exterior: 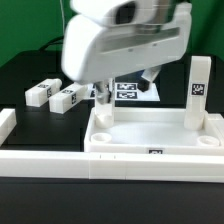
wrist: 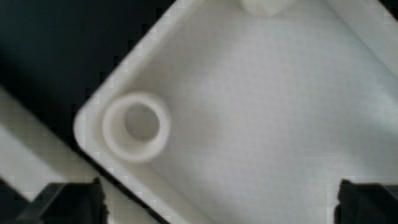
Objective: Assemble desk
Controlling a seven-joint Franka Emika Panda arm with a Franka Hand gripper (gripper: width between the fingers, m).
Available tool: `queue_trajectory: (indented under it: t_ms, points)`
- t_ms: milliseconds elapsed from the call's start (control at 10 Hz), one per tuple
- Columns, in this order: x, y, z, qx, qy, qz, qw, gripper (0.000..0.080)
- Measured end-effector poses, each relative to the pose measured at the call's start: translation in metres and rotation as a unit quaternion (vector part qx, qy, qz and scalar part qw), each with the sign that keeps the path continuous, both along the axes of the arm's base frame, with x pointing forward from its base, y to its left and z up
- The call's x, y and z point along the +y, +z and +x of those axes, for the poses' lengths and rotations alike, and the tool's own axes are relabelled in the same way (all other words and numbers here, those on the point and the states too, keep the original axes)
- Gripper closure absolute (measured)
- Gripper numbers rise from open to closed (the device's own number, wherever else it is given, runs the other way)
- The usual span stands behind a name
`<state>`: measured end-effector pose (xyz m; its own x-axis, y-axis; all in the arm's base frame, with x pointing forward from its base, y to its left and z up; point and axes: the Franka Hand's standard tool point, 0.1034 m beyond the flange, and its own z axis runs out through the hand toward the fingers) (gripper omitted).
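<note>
The tabletop [exterior: 150, 135] is laid rim-up on the black worktop [exterior: 25, 80], towards the exterior view's right. Its near side is set against the low border wall [exterior: 50, 160], probably so it is braced against sliding while legs are fitted. One upright leg [exterior: 198, 85] is stood at its far right corner and is apparently already seated. A loose leg [exterior: 38, 93] and a second loose leg [exterior: 68, 98] are seen lying on the worktop at the exterior view's left, apart from the tabletop. A fourth is stood upright at the tabletop's far left corner. The marker board [exterior: 128, 92] is seen just beyond the tabletop. The pincer [wrist: 217, 205] is spread wide with nothing gripped. It is held over the tabletop's inside near a round corner socket [wrist: 134, 128], which is judged to be empty and awaiting a leg.
</note>
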<state>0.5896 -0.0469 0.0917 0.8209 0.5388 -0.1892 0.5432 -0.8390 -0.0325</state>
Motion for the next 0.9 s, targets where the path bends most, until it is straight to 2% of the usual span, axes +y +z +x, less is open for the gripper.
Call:
queue_trajectory:
  t_ms: [200, 300, 700, 800, 900]
  points:
    - [-0.042, 0.009, -0.005, -0.005, -0.075, 0.015, 0.997, 0.0151]
    - [-0.057, 0.007, -0.007, -0.019, -0.105, 0.019, 0.994, 0.0151]
    - [-0.051, 0.004, -0.008, -0.02, -0.238, -0.006, 0.971, 0.0151]
    - [-0.053, 0.004, -0.008, -0.021, -0.267, -0.011, 0.963, 0.0151]
    - [-0.065, 0.002, -0.02, 0.001, -0.281, -0.004, 0.96, 0.0151]
